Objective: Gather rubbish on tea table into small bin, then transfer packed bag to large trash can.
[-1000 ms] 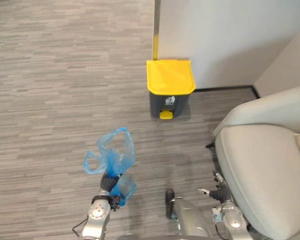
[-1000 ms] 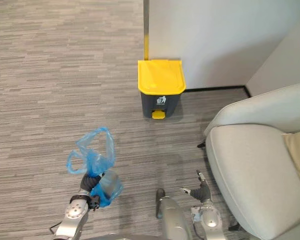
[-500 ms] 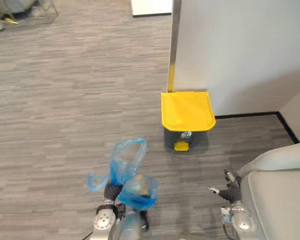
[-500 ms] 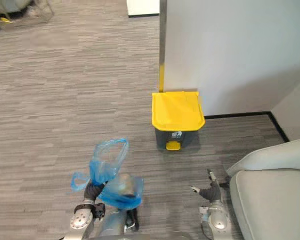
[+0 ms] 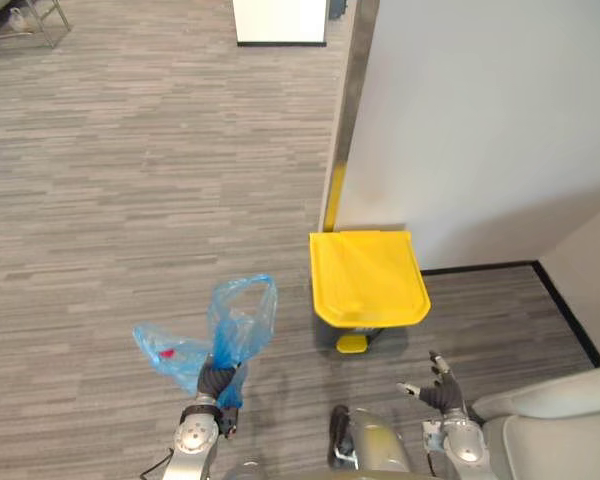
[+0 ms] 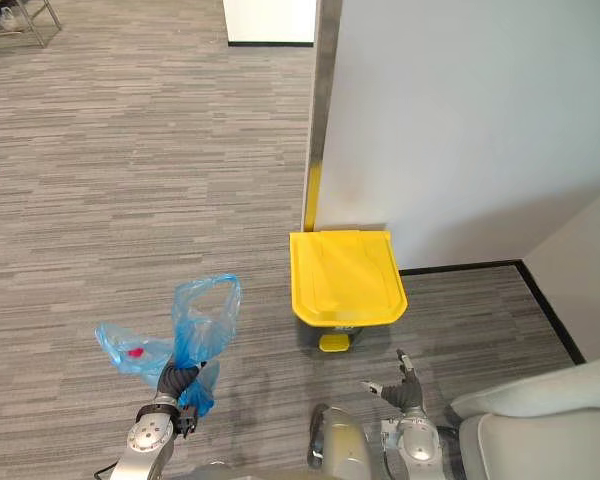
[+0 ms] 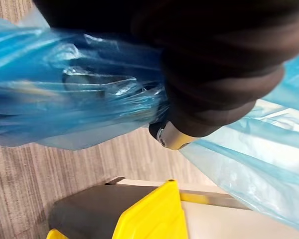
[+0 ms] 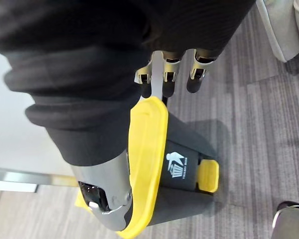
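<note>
The left hand (image 5: 216, 381) is clamped on the blue bag (image 5: 243, 318), held above the floor (image 5: 110, 200) left of the closed trash can (image 5: 368, 280). The right hand (image 5: 438, 390) hovers, fingers apart, before the can.

The two head eyes are looking steeply down from high above the floor (image 5: 100, 200), set slightly apart, both taking in the yellow-lidded trash can (image 5: 368, 275) at the foot of the white wall (image 5: 480, 120). The left wrist camera is peering from very close past the left hand (image 7: 214, 64) and blue bag (image 7: 50, 109) toward that can. The right wrist camera is facing its lid and front past the right hand (image 8: 167, 74), close by.
</note>
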### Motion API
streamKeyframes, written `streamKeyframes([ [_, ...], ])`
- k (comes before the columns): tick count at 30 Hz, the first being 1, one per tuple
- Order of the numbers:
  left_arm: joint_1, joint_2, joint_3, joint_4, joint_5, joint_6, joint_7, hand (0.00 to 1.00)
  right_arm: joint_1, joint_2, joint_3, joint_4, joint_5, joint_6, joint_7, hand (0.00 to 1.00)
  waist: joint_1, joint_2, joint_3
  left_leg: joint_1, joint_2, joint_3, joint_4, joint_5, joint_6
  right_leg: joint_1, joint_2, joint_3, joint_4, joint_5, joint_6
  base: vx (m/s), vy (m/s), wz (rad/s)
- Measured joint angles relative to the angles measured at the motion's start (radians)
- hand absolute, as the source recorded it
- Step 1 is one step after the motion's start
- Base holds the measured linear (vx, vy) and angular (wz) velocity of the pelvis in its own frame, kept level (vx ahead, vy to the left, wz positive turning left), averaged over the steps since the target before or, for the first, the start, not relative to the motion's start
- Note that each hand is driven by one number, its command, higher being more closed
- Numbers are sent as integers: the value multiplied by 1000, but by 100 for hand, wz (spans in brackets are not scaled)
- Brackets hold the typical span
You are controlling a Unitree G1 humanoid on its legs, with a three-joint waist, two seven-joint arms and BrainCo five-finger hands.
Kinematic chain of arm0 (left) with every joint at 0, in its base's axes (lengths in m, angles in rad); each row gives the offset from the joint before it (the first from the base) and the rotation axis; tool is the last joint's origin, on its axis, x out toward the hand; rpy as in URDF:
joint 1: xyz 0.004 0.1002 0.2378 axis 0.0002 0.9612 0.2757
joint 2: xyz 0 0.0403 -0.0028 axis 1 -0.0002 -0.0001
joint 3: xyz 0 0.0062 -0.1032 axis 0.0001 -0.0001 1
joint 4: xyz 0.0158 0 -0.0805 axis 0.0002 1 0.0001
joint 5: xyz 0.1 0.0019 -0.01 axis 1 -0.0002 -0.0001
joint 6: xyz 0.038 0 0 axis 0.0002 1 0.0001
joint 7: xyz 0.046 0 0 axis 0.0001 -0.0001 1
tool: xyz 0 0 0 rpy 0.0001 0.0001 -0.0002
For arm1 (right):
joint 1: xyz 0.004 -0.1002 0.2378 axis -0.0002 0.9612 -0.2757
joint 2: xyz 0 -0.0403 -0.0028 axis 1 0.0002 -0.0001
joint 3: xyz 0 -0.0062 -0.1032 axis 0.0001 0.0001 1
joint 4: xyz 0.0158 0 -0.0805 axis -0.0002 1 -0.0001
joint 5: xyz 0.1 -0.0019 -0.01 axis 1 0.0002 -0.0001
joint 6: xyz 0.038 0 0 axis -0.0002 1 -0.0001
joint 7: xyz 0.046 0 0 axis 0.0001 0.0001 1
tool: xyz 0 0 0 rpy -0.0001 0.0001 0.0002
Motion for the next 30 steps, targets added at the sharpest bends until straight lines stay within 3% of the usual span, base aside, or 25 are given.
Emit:
streamKeyframes([
  [1,-3,-11,1,0,0,0,0,100,-9,-3,-9,-5,0,1,1,0,-3,9,5,6,2,-6,8,44,-15,16,2,-13,-3,-10,-5,485,-118,-11],
  [3,-11,-31,22,-1,0,0,-1,100,6,-4,-11,-20,0,2,1,0,-5,13,15,-21,29,-24,170,104,-9,106,21,-33,-53,-21,-9,477,-142,-1],
  [4,1,-53,29,-16,0,-3,-3,100,24,-7,-4,-45,1,1,0,0,7,4,29,-126,95,-58,488,193,6,234,38,-19,-138,-32,-13,457,-105,-15],
  [6,3,-74,29,-15,0,-3,-4,100,20,-11,-7,-59,3,-1,-1,0,30,11,23,-209,133,-57,620,119,32,297,52,20,-193,-33,-14,305,-1,-65],
  [8,3,-87,28,-16,0,-2,-5,100,13,-15,-11,-66,10,-10,-2,0,56,4,25,-288,131,-54,541,71,57,318,52,69,-222,-33,-13,250,91,-91],
  [9,5,-86,28,-15,0,-2,-5,100,12,-13,-12,-61,11,-9,-2,0,54,6,24,-318,124,-64,453,65,66,324,51,86,-233,-38,-5,270,188,-97],
  [10,8,-89,28,-15,1,-1,-5,100,19,-4,-21,-58,10,-7,-2,0,56,17,19,-317,118,-73,261,91,42,326,52,109,-226,-54,30,246,247,-78],
  [11,8,-98,27,-14,1,-1,-5,100,21,-7,-34,-60,10,-6,-2,0,51,37,15,-312,115,-97,137,178,44,324,69,117,-212,-71,56,202,238,-64],
  [12,4,-102,27,-11,1,-2,-5,100,22,-5,-45,-52,11,-5,-3,0,48,51,15,-304,113,-116,120,157,25,322,71,122,-197,-86,69,178,222,-25],
  [14,-6,-92,19,-13,0,-4,-6,100,58,19,-58,-45,12,1,-1,0,49,5,4,-283,64,-78,92,156,31,295,17,157,-184,-105,101,136,184,-27],
  [16,-5,-84,20,-13,0,-4,-6,100,61,21,-57,-44,14,1,-1,0,49,-8,-4,-274,51,-48,75,145,47,285,-1,181,-190,-101,111,79,130,-33],
  [22,10,-34,46,-12,1,-2,-6,100,39,28,-58,32,19,2,0,0,49,2,-1,-246,45,29,44,135,51,262,-3,261,-220,-76,138,16,51,-40],
  [30,10,-25,78,-12,1,-2,-2,100,14,12,-70,72,20,12,-1,0,50,8,2,-258,60,83,47,117,58,250,17,322,-300,-14,151,7,23,-27],
])
